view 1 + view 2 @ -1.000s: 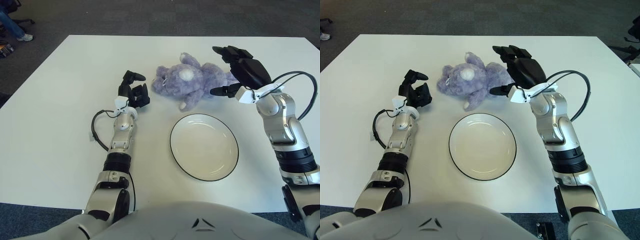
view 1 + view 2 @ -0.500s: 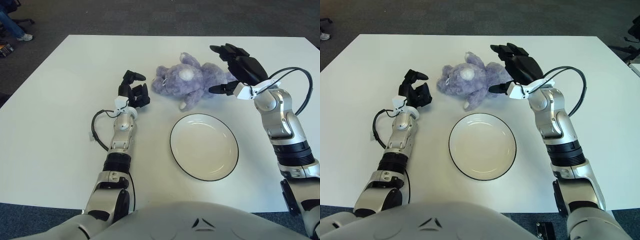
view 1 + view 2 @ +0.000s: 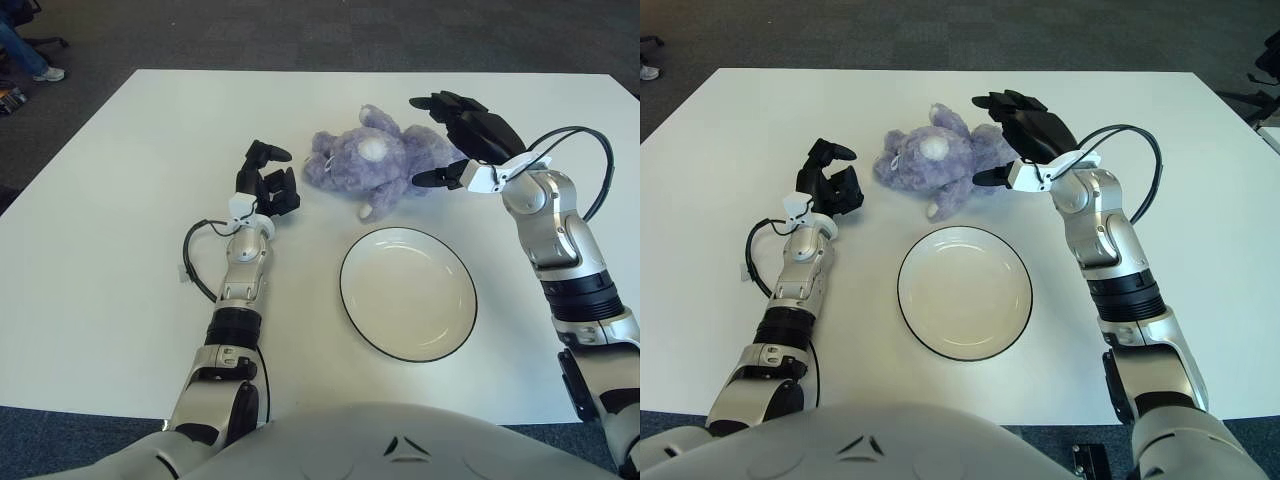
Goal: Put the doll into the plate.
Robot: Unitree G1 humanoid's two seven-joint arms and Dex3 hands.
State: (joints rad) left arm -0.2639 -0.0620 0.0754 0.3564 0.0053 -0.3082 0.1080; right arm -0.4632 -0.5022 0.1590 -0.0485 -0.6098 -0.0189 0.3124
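The doll (image 3: 383, 159), a purple plush bear, lies on its side on the white desk (image 3: 110, 220), just beyond the far rim of the plate (image 3: 408, 293) and not touching it. It lies where it did a second ago, so nothing has lifted or nudged it yet.

What has changed is the right hand (image 3: 462, 138). Over the last second it has slid leftward and a little farther from the robot, and it now shows over the doll's right end. Its fingers (image 3: 1000, 102) are spread wide, the upper ones reaching over the plush and the thumb pointing in from below, with nothing pinched between them. My reading is that this is the last of the approach: the hand is bracketing the doll before closing, and the carry to the plate has not begun. The plate holds nothing.

The left hand (image 3: 266, 182) shows to the left of the doll, near but apart from it, unmoved, its fingers curled in loosely and holding nothing.

Several things are hard to settle. Whether the right fingertips already touch the fur or only hang above it cannot be told from this high viewpoint. The hand covers the doll's right end, so the limbs there are hidden. Whether the left hand rests on the desk is also unclear.
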